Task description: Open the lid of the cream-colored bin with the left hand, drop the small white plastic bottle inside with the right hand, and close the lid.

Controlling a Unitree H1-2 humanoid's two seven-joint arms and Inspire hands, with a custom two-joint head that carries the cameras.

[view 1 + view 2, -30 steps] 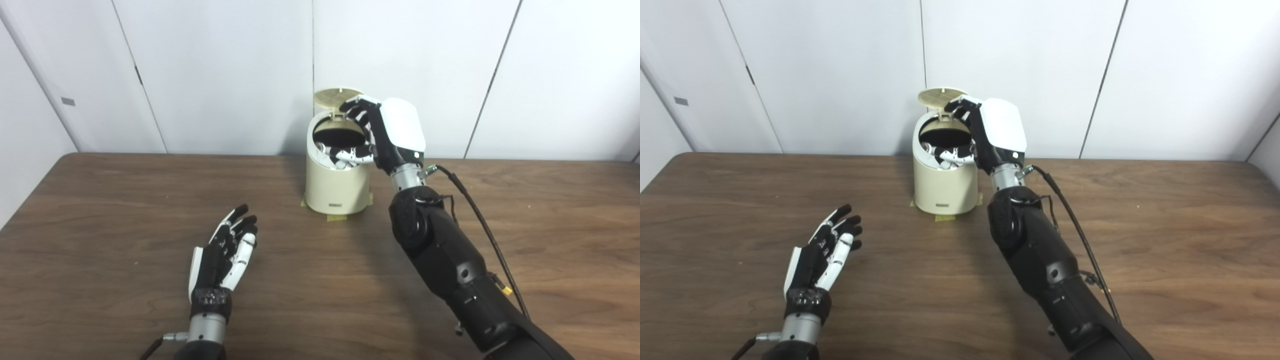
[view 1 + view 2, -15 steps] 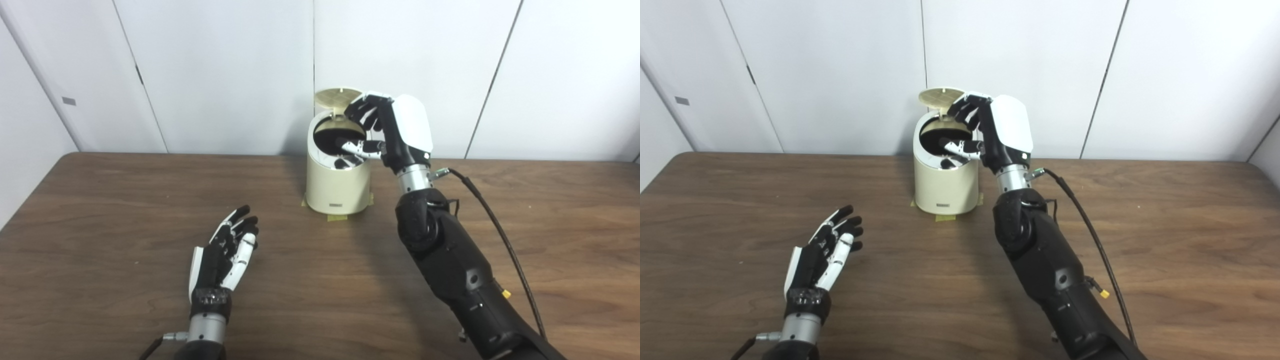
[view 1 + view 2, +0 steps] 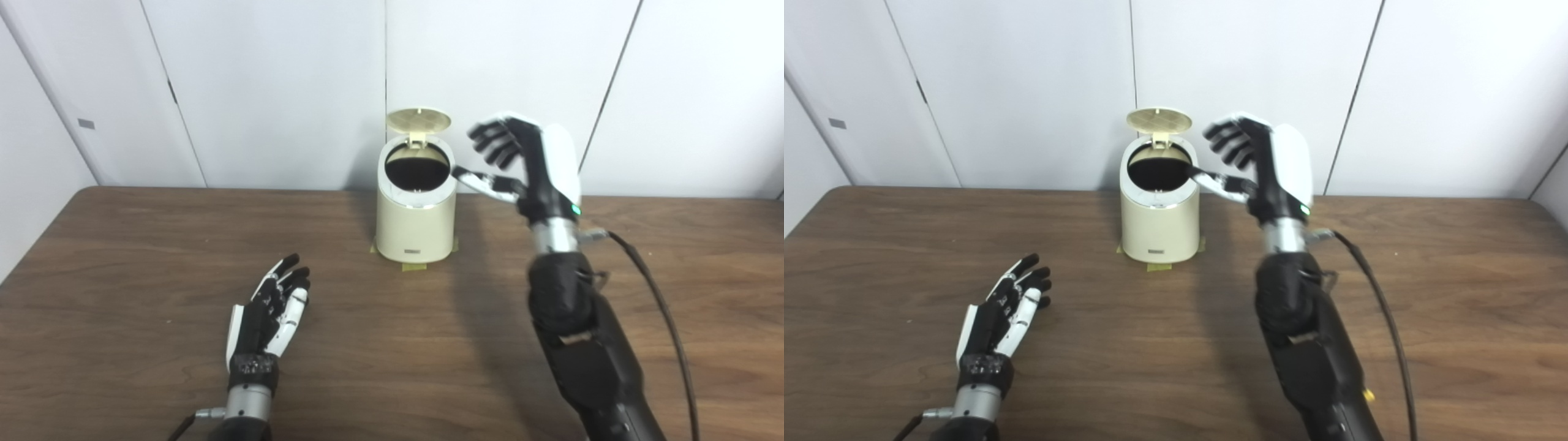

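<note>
The cream-colored bin (image 3: 415, 220) stands at the far middle of the brown table, and its round lid (image 3: 419, 120) is tipped up at the back. Its mouth looks dark; no white bottle shows anywhere. My right hand (image 3: 520, 160) hovers just right of the bin's rim, raised above the table, fingers spread and holding nothing. My left hand (image 3: 269, 315) rests low over the table at the near left, fingers extended and apart, well away from the bin.
Yellow tape (image 3: 414, 267) marks the bin's base. White wall panels (image 3: 275, 86) rise right behind the table's far edge. A black cable (image 3: 661, 306) runs along my right forearm.
My right hand has drawn back from over the bin's mouth to the right and spread open. The white bottle it held is out of sight. The left hand slid slightly nearer.
</note>
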